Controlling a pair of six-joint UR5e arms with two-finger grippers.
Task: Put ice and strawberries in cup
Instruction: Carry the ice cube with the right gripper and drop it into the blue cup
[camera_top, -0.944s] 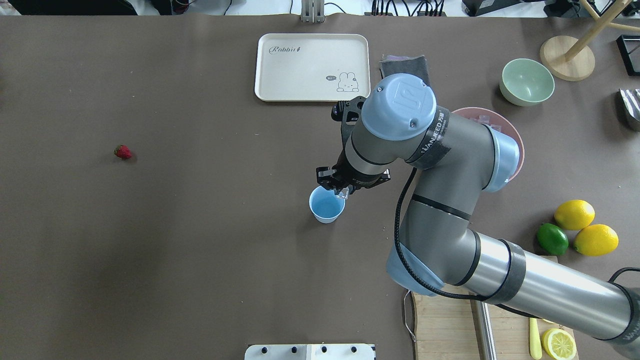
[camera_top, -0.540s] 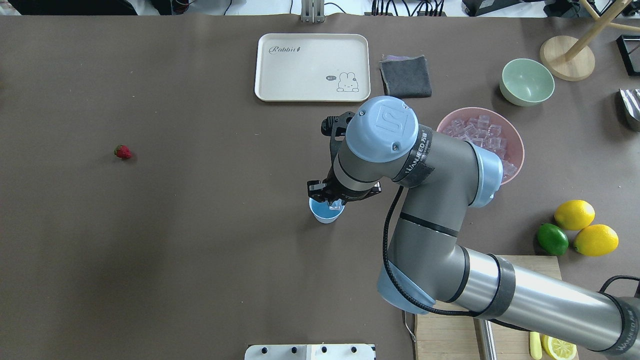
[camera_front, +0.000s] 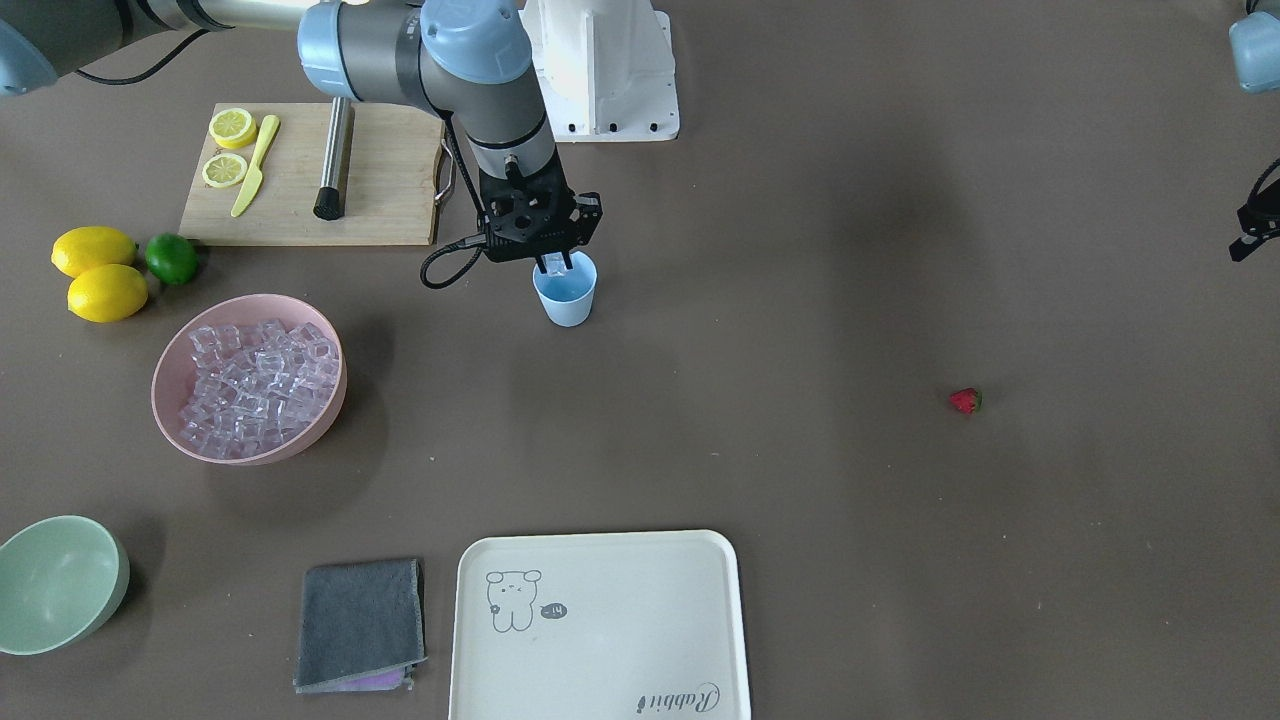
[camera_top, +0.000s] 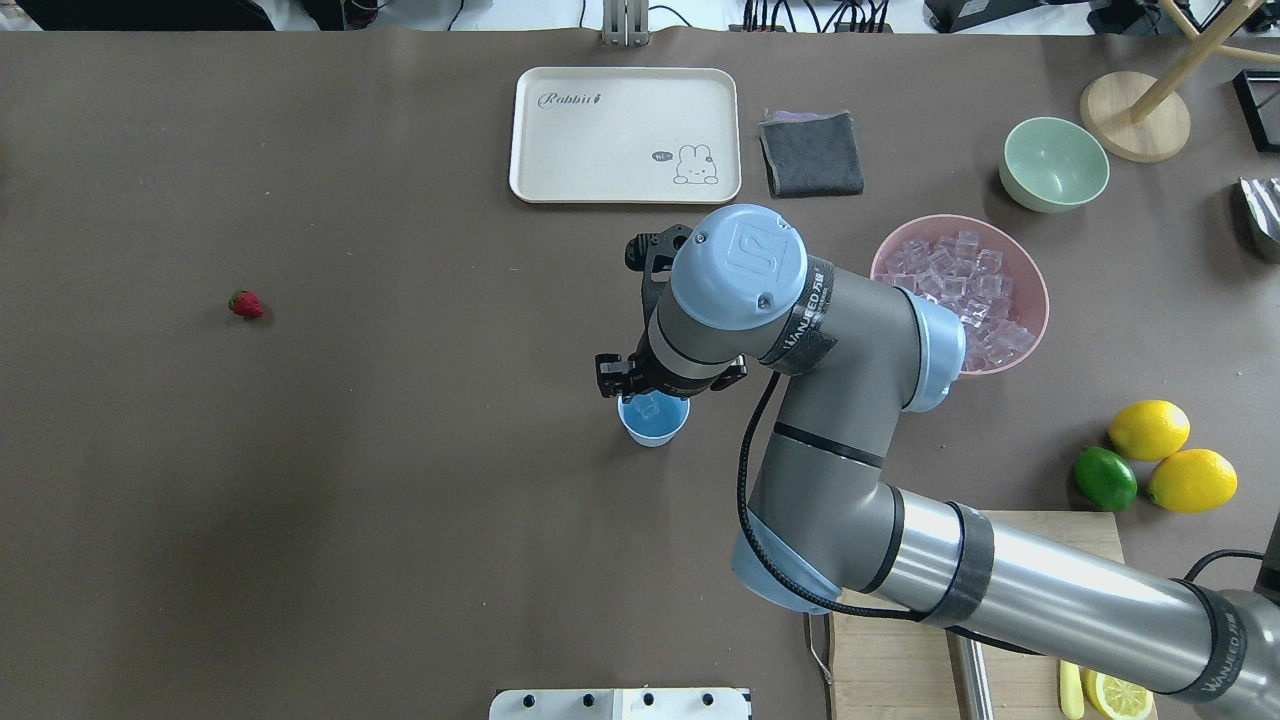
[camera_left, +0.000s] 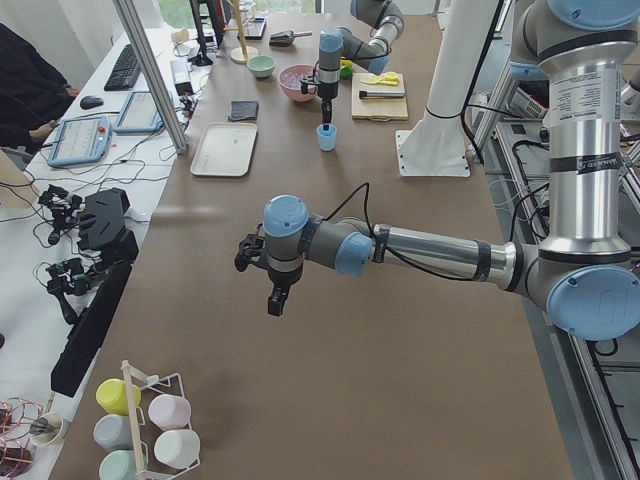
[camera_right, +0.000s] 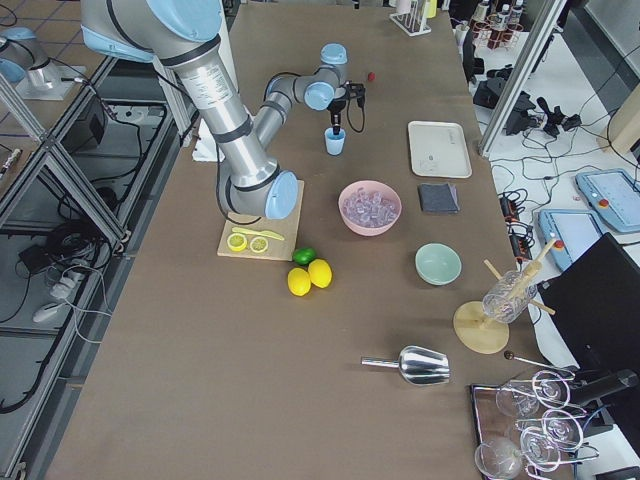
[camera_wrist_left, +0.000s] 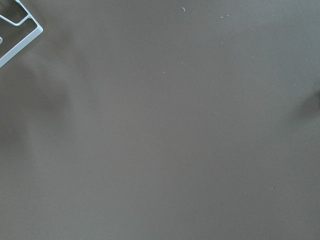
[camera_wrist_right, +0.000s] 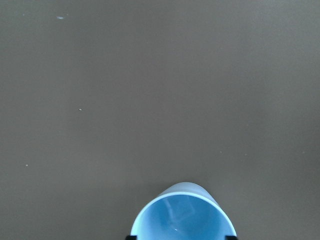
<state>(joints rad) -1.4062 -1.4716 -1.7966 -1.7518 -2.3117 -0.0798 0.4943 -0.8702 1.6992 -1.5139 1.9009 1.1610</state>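
While my right pincer (camera_front: 556, 268) hangs straight down over the cup (camera_front: 566, 302), its two black fingers are opening to let go of one clear ice cube (camera_top: 652, 404). The cube is inside the cup, below the tips. The cup stands upright on the brown table (camera_top: 400, 520) near the middle. My right wrist camera looks into its light-blue mouth, where only a faint glassy outline shows. I cannot tell whether anything else lies inside.

The rest of the ice (camera_front: 250, 375) is heaped in the pink bowl (camera_front: 262, 456), well apart from the cup on my right side. The strawberry (camera_top: 245, 304) lies on the table far out on my left, well apart from the cup, its green cap turned away from it.

My left pincer (camera_left: 275, 308) hangs above bare table at my left end. Only the side view and a sliver at the edge of the front view show it, so I cannot tell whether it is open or closed.

Beyond the cup lie a cream tray (camera_top: 600, 140) with a rabbit drawing, a folded grey cloth (camera_top: 811, 153) just beside it, and a pale green bowl (camera_top: 1053, 165) farther right. Two lemons (camera_top: 1148, 428) and a lime (camera_top: 1105, 478) sit bunched together near the wooden cutting board (camera_front: 380, 190) on my right
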